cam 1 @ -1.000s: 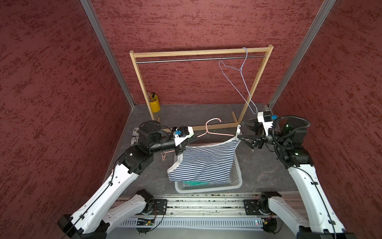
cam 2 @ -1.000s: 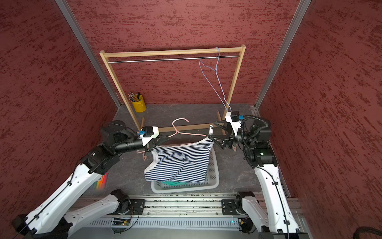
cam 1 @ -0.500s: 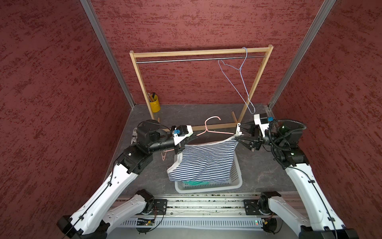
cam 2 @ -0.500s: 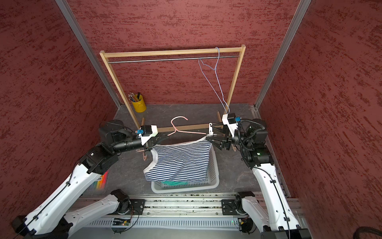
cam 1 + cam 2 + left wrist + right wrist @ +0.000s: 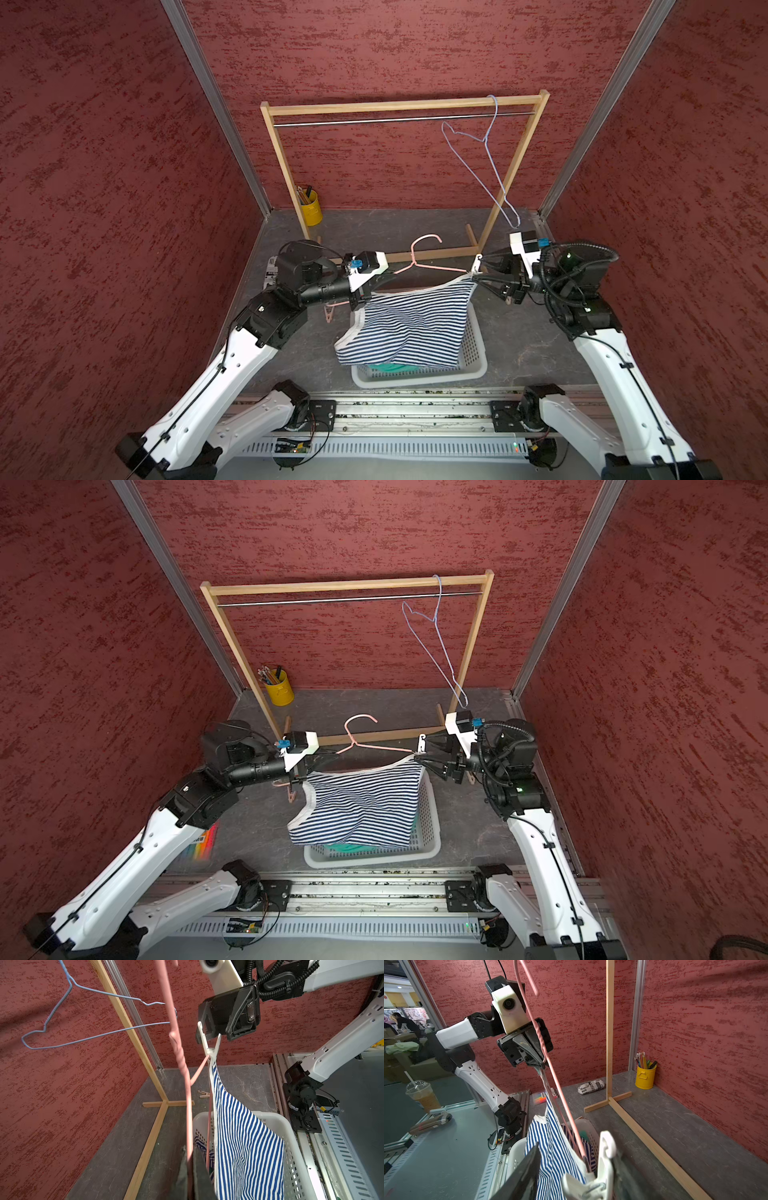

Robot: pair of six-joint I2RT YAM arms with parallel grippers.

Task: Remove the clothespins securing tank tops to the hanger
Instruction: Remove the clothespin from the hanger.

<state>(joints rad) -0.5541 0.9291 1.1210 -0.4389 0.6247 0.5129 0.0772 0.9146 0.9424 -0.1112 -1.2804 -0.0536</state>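
1. Straddling the white clothespin (image 5: 209, 1043), the right gripper (image 5: 212, 1035) has its jaws about half wide, one on each side of the peg's two splayed legs. Peg not squeezed yet; its nose bites cloth and wire.
2. Left gripper (image 5: 538, 1062): jaws clamped tight on the other end of the pink hanger (image 5: 436, 268), holding it up off the desk (image 5: 519, 340), roughly level.
3. Where things are: the white clothespin sits at the hanger end nearest the right arm, pinning a corner of the striped tank top (image 5: 415, 324) to the wire. The top hangs from there and droops into the white basket (image 5: 473, 357). The teal tank top (image 5: 384, 368) is already down in the basket, mostly covered.
4. A loose pale pink clothespin (image 5: 328, 316) lies on the desk below the left gripper. Another loose clothespin (image 5: 203, 1094) lies near the foot of the wooden rack (image 5: 166, 1103). Fourth one not found.
5. Handling, my guess: the peg is light, hard, smooth plastic, spring-loaded. Take it on the outer ends of the two legs, square across, so the squeeze opens the nose. Off-centre and it will likely twist or pop out sideways.
6. The top is soft, limp and light. It should drop by itself once the nose opens; the basket is right under it. Nothing fragile.
7. The hanger is thin springy wire and may flex or swing as the peg comes off, so the left hold has to be firm.
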